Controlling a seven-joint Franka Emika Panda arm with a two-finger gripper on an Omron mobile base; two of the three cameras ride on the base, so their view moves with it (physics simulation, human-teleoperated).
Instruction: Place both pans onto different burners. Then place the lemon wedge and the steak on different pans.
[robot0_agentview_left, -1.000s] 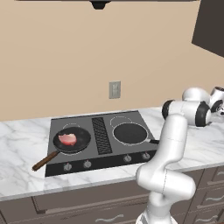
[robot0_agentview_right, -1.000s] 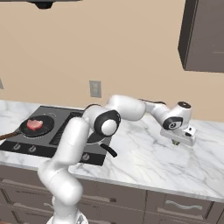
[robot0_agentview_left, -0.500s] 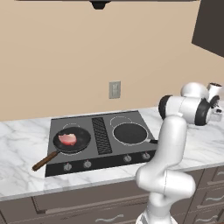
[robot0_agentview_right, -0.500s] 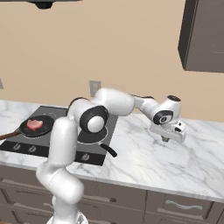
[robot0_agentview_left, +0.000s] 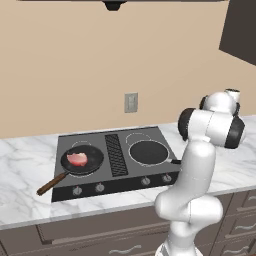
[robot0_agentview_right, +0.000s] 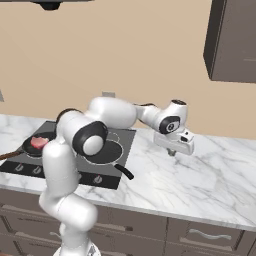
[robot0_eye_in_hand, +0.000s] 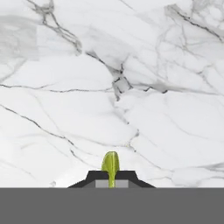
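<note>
Clamping lemon wedge (robot0_eye_in_hand: 110, 166), pincer (robot0_agentview_right: 173, 152) hangs above marble counter (robot0_agentview_right: 200, 175), right of cooktop (robot0_agentview_right: 125, 145).

Between my dark pincer (robot0_eye_in_hand: 111, 180) tips, a yellow-green lemon wedge (robot0_eye_in_hand: 110, 165); below, white worktop (robot0_eye_in_hand: 131, 87) with grey veins; pink-red steak (robot0_agentview_left: 77, 159) in black pan (robot0_agentview_left: 82, 161).

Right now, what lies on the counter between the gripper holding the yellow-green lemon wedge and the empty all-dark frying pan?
Bare white marble counter, plus the pan's own black handle, seen in the right base view.
</note>
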